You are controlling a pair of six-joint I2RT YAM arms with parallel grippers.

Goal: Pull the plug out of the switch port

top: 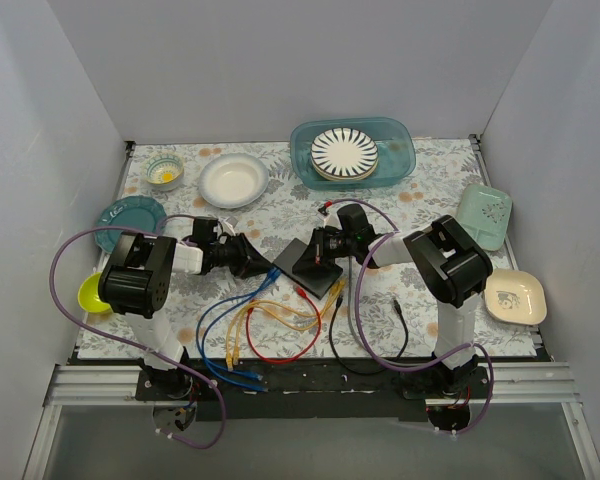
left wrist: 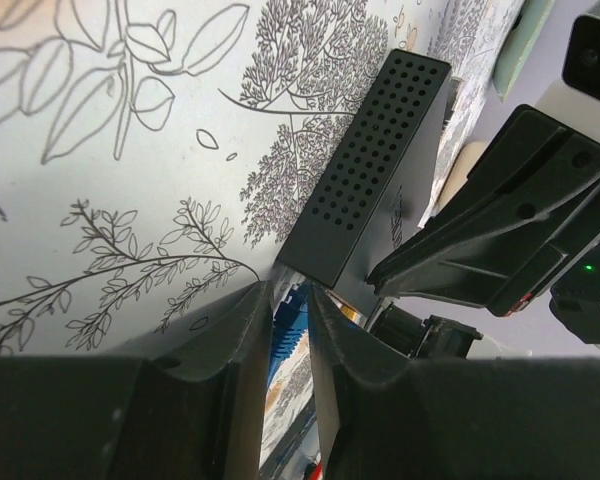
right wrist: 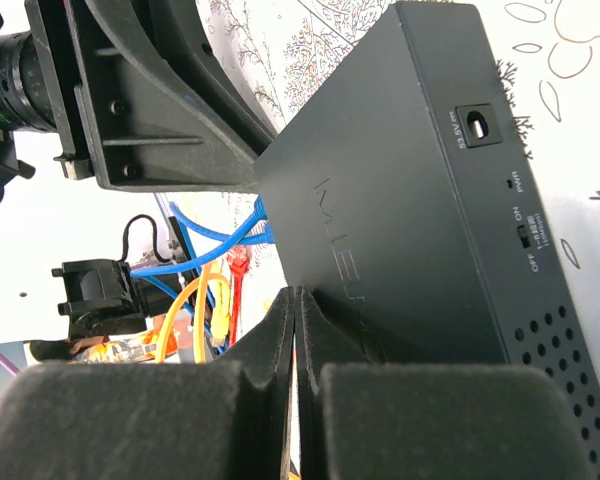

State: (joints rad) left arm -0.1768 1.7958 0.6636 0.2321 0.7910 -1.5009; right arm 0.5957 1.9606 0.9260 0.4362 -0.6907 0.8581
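Now we see left tool (left wrist: pixel 290 296) pinching likely blue plug (left wrist: pixel 286 342) at switch (left wrist: pixel 365 190); right tool (right wrist: pixel 295 297) closed against switch.

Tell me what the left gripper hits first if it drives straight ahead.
The switch: its near corner lies just past the left gripper tips. A blue cable shows in the gap; depth there is unclear.
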